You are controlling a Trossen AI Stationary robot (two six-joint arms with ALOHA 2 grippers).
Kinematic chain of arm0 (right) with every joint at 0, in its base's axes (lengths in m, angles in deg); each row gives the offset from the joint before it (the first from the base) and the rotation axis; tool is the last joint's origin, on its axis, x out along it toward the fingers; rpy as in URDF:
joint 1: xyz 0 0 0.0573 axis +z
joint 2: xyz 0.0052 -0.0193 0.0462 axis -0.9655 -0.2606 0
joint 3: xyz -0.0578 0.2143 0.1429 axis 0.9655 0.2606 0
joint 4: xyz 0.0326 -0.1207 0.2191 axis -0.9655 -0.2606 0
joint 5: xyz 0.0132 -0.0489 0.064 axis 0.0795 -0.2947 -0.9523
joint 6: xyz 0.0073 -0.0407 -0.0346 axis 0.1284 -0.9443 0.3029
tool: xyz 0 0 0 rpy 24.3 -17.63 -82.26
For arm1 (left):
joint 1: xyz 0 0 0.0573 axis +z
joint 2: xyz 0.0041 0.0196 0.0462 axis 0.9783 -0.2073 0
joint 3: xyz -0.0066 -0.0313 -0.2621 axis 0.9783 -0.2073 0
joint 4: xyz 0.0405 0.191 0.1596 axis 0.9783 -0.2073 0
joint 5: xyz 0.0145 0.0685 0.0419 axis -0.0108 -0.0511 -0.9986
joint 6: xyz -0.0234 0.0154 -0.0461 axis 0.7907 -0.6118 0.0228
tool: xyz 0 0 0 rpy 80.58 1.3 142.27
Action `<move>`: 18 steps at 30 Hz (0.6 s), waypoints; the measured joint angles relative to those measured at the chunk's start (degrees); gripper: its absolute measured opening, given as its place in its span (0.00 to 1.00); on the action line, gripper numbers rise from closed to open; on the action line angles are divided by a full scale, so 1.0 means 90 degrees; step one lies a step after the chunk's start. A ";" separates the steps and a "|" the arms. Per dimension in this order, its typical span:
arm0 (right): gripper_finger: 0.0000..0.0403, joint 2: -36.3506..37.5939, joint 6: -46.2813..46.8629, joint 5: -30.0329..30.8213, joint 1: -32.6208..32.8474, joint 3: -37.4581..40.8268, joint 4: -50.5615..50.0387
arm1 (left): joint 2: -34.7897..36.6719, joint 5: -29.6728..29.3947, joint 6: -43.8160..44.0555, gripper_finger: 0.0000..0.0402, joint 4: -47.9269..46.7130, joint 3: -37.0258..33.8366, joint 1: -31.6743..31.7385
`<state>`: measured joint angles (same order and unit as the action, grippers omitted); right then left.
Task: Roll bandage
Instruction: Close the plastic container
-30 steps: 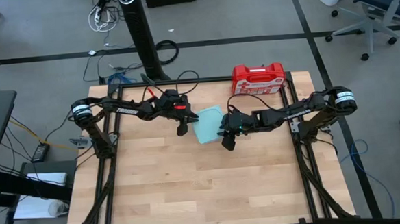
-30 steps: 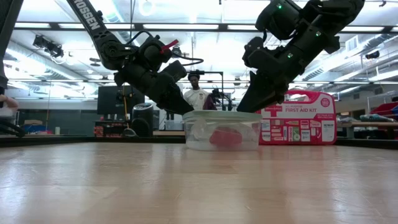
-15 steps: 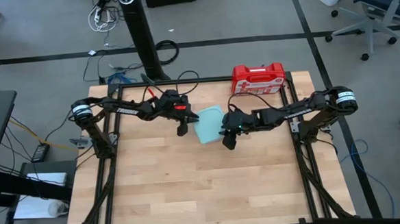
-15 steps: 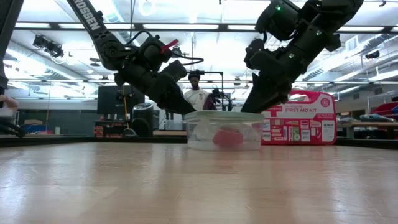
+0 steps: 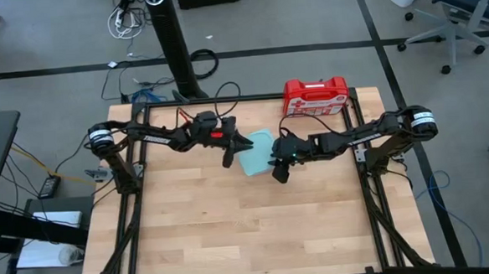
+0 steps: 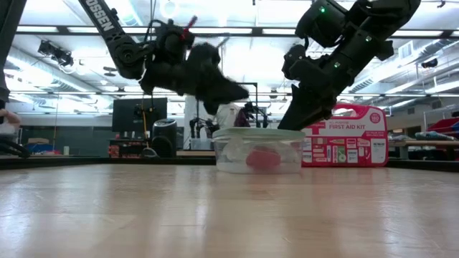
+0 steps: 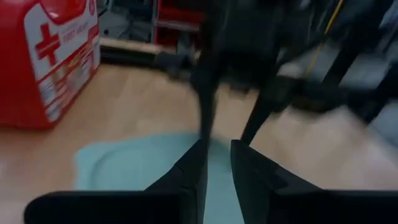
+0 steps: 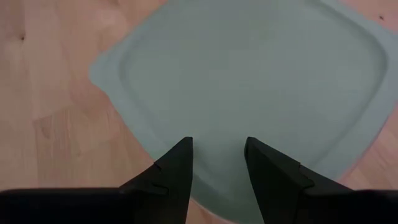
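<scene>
1. The bandage (image 6: 263, 158) sits as a red bundle inside the pale blue container (image 5: 254, 151), which is closed with its lid (image 8: 249, 93) and stands near the back of the table (image 5: 233, 230), in front of the first-aid case (image 5: 315, 95).

2. The left gripper (image 5: 238, 144) hangs over the left edge of the container, its fingers (image 7: 193, 171) apart by a narrow gap with nothing between them.

3. The right gripper (image 5: 277, 162) hovers over the container's right edge, its fingers (image 8: 177, 165) set somewhat wider apart, also empty, pointing down at the lid.

4. Likely risk: the bandage is sealed under the lid, so no rolling can begin until it is off. If one gripper pulls on the lid while the other does not hold the container down, the light container could slide or tip.

5. Further risk: both grippers crowd the same small container, so they could knock each other.

6. Compared with a second ago, the left gripper has swung up and across, from angling down at the left of the container to reaching level above its rim. The right gripper, the container and the bandage are where they were.
</scene>
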<state>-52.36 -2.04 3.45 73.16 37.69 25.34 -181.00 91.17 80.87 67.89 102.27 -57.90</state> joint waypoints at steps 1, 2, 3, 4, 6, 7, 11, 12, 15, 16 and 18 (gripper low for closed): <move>0.37 -0.0002 -0.0032 -0.0002 0.0002 0.0000 0.0045 | 0.0005 0.0011 0.0379 0.19 0.0182 0.0006 -0.0040; 0.37 -0.0005 -0.0062 -0.0003 0.0006 0.0000 0.0075 | 0.0006 0.0006 0.0722 0.19 0.0336 0.0006 -0.0070; 0.37 -0.0005 -0.0079 -0.0003 0.0010 0.0002 0.0088 | 0.0006 -0.0049 0.1088 0.19 0.0460 0.0006 -0.0090; 0.37 -0.0005 -0.0095 -0.0003 0.0010 0.0003 0.0102 | 0.0006 -0.0159 0.1534 0.19 0.0579 0.0006 -0.0094; 0.37 -0.0011 -0.0130 -0.0016 0.0010 0.0006 0.0157 | 0.0009 -0.0542 0.2551 0.19 0.0737 0.0008 -0.0083; 0.37 -0.0012 -0.0151 -0.0021 0.0010 0.0007 0.0176 | 0.0011 -0.0725 0.3086 0.19 0.0727 0.0011 -0.0076; 0.37 -0.0015 -0.0178 -0.0021 0.0012 0.0007 0.0193 | 0.0011 -0.0700 0.4751 0.19 0.0668 0.0011 0.0056; 0.37 -0.0015 -0.0186 -0.0022 0.0012 0.0007 0.0204 | 0.0011 -0.0574 0.4941 0.19 0.0712 0.0011 0.0069; 0.37 -0.0015 -0.0190 -0.0022 0.0012 0.0007 0.0208 | 0.0011 -0.0363 0.5262 0.19 0.0949 0.0011 0.0066; 0.37 -0.0015 -0.0195 -0.0022 0.0012 0.0007 0.0211 | 0.0011 -0.0289 0.5377 0.19 0.1097 0.0011 0.0074; 0.37 -0.0015 -0.0236 -0.0021 0.0012 0.0007 0.0212 | 0.0011 -0.0180 0.5582 0.19 0.1270 0.0018 0.0090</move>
<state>-52.49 -4.16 3.26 73.27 37.75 27.25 -180.90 89.56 131.11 79.33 102.43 -57.09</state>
